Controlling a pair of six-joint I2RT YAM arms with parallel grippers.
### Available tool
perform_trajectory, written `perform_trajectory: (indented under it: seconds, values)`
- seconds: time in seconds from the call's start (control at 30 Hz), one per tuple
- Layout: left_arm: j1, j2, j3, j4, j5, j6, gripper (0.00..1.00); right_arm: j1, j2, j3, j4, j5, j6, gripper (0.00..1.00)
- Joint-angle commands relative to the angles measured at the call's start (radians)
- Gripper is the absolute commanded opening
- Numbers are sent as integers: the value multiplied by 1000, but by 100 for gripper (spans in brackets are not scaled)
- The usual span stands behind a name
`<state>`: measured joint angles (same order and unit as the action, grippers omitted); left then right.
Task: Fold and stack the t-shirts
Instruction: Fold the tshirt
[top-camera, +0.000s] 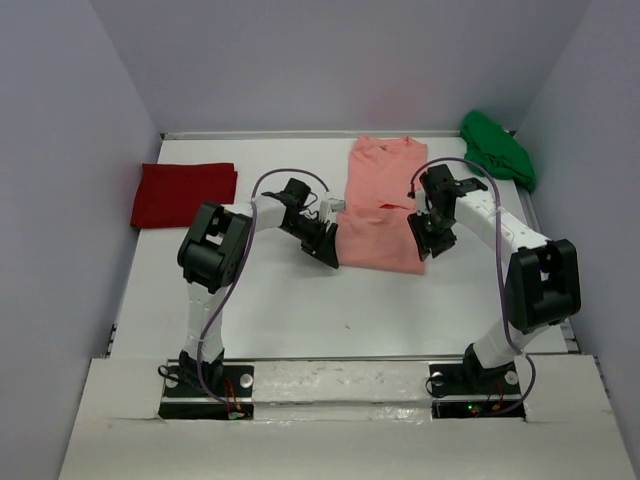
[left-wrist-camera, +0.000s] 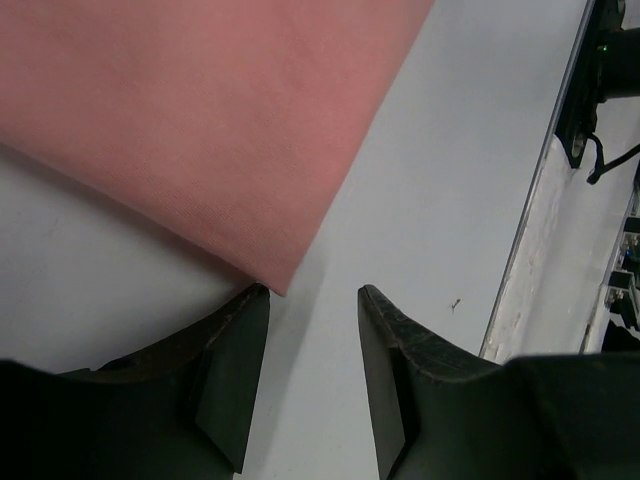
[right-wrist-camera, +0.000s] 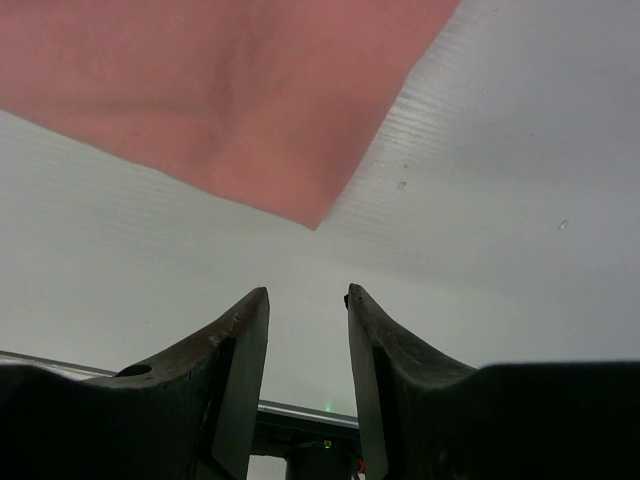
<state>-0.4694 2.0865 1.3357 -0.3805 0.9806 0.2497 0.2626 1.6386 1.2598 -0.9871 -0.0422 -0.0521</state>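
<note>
The salmon-pink t-shirt (top-camera: 380, 205) lies flat at the table's middle back, its near part folded over. My left gripper (top-camera: 328, 250) sits at its near-left corner and my right gripper (top-camera: 425, 240) at its near-right corner. In the left wrist view the pink shirt (left-wrist-camera: 200, 120) ends in a corner just beside my left gripper (left-wrist-camera: 313, 290), which is open over bare table. In the right wrist view the pink shirt's (right-wrist-camera: 230, 90) corner lies a little beyond my right gripper (right-wrist-camera: 307, 290), open and holding nothing. The deep red t-shirt (top-camera: 183, 193) lies folded at the left. The green t-shirt (top-camera: 497, 148) is bunched at the back right.
Pale walls close in the white table (top-camera: 300, 300) on the left, back and right. Both arm bases (top-camera: 205, 385) are bolted along the near edge. In the left wrist view the table's front rim (left-wrist-camera: 520, 270) and the other arm's base (left-wrist-camera: 610, 70) show on the right.
</note>
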Motion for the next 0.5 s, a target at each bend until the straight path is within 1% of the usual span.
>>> perform_trajectory:
  seconds: [0.0, 0.23, 0.4, 0.43, 0.47]
  values:
    - [3, 18, 23, 46, -80, -49, 54, -3, -11, -3, 11, -41, 0, 43]
    - [-9, 64, 59, 34, -102, -36, 50, -3, -22, -34, 10, -62, -6, 43]
    - [-17, 64, 53, 46, -129, -41, 41, -3, -26, -43, 8, -85, -9, 44]
    - [-17, 66, 54, 45, -137, -41, 33, -3, -25, -48, 10, -90, -11, 44]
    - [-18, 66, 56, 43, -137, -41, 33, -3, -23, -48, 10, -91, -11, 44]
